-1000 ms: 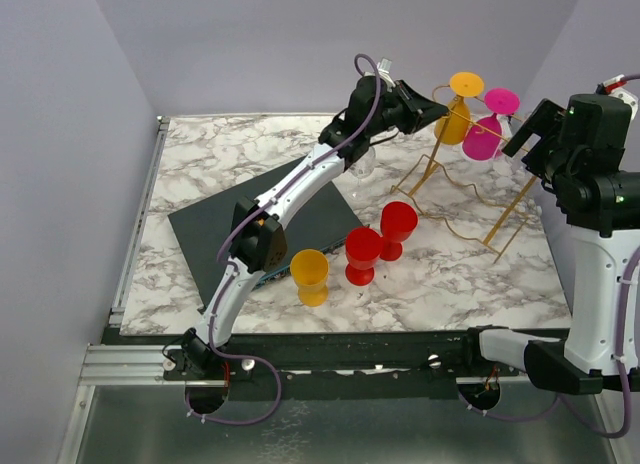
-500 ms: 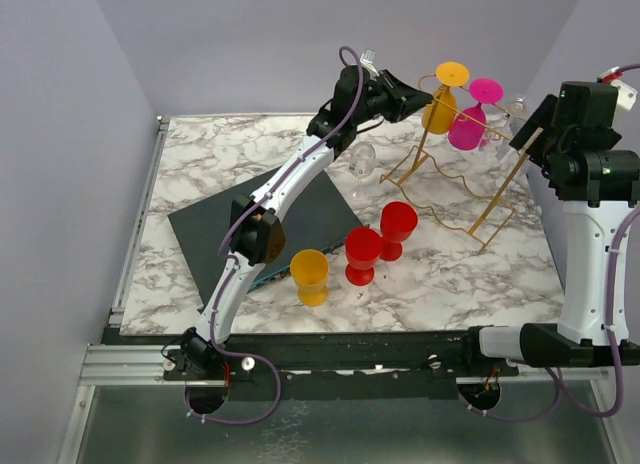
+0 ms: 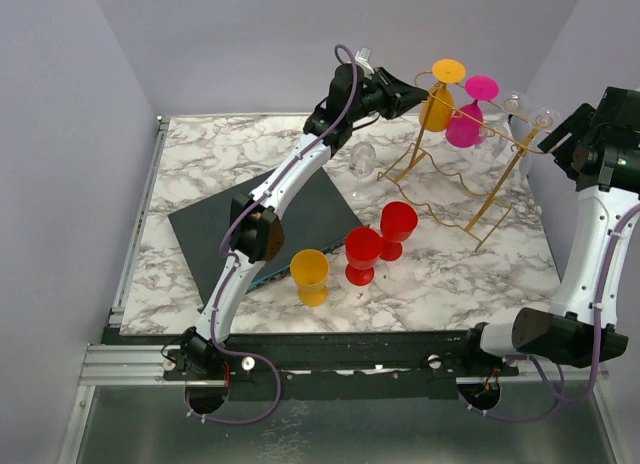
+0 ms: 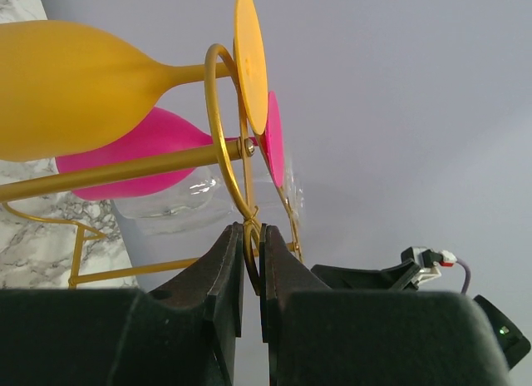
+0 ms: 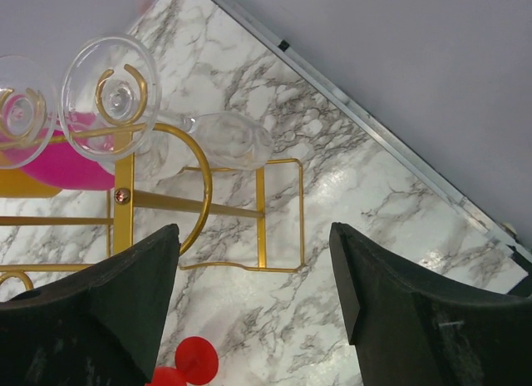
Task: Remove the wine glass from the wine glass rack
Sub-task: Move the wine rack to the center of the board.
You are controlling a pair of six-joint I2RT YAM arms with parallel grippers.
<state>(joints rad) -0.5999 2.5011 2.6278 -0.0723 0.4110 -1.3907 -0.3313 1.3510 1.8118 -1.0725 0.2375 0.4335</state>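
The gold wire wine glass rack stands at the back right of the marble table. My left gripper is shut on the curled scroll end at the rack's top left. An orange wine glass, a magenta one and two clear ones hang upside down from the rails. In the right wrist view the clear glasses' round feet rest on the rail, one bowl below them. My right gripper hovers open beside the rack's right end, holding nothing.
Two red glasses and a yellow glass stand at the table's front middle. A clear glass stands by the dark mat. Walls close in behind and on both sides of the table.
The left gripper has pulled the rack's top end to the left, the glasses with it. The right arm has drawn back to the right, its jaws a little narrower.
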